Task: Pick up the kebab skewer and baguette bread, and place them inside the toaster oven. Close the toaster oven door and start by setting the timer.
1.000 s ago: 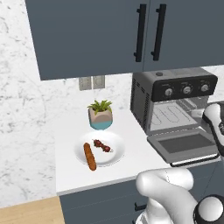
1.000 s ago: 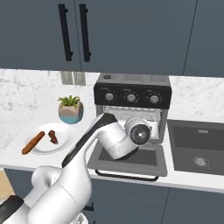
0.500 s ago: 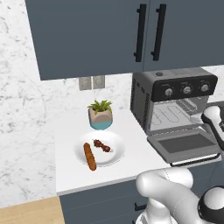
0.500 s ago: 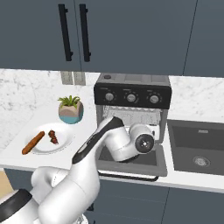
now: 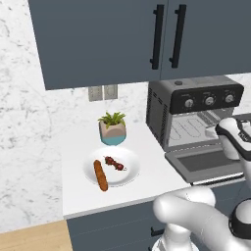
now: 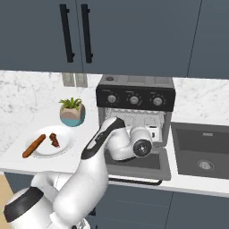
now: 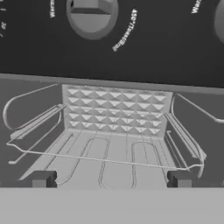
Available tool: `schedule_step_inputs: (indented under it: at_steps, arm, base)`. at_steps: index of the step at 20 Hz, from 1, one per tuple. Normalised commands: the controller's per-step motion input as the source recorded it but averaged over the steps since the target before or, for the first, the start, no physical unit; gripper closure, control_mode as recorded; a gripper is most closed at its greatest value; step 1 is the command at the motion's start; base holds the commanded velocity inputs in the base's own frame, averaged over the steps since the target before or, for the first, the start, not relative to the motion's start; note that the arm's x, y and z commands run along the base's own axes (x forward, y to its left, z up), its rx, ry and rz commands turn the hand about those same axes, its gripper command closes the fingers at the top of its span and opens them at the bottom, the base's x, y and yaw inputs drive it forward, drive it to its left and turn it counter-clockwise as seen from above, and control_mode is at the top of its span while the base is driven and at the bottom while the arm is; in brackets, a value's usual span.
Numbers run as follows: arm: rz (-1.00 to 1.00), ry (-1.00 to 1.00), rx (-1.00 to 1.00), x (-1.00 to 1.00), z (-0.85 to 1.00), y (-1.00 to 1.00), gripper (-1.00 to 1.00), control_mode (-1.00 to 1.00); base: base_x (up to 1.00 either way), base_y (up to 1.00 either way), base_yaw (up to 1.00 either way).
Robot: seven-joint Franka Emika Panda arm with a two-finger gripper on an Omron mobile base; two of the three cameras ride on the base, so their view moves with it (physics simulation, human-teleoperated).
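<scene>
At the open mouth of the toaster oven [image 6: 135, 105], the claw [image 7: 111, 179] hangs with its jaws wide apart and nothing between them, facing the wire rack [image 7: 109, 157]. The toaster oven door [image 5: 206, 164] lies dropped flat. Both foods remain on the white plate [image 5: 128, 172] toward the tabletop's [image 5: 78, 196] left front edge: baguette bread [image 5: 100, 175] beside kebab skewer [image 5: 114, 163]. By my reading no pickup has begun; next the arm must reach further in toward the wire rack. A potted plant [image 5: 113, 128] stands behind it; 2 dark cabinets [image 5: 108, 39] hang above, a sink [image 6: 203, 152] lies right.
</scene>
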Motion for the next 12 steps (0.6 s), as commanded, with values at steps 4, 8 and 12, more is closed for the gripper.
schedule_step_inputs:
  at_steps: [4,8,12]
  arm:
    - [-0.01,0.0,0.0,0.45,-0.06,0.0,-1.0,-1.0]
    - [0.0,0.0,0.0,0.25,-0.18,-0.01,-1.0,-1.0]
    - [0.0,0.0,0.0,0.03,-0.37,0.0,-1.0,-1.0]
  base:
    - [0.0,0.0,0.0]
    - [0.0,0.0,0.0]
    - [0.0,0.0,0.0]
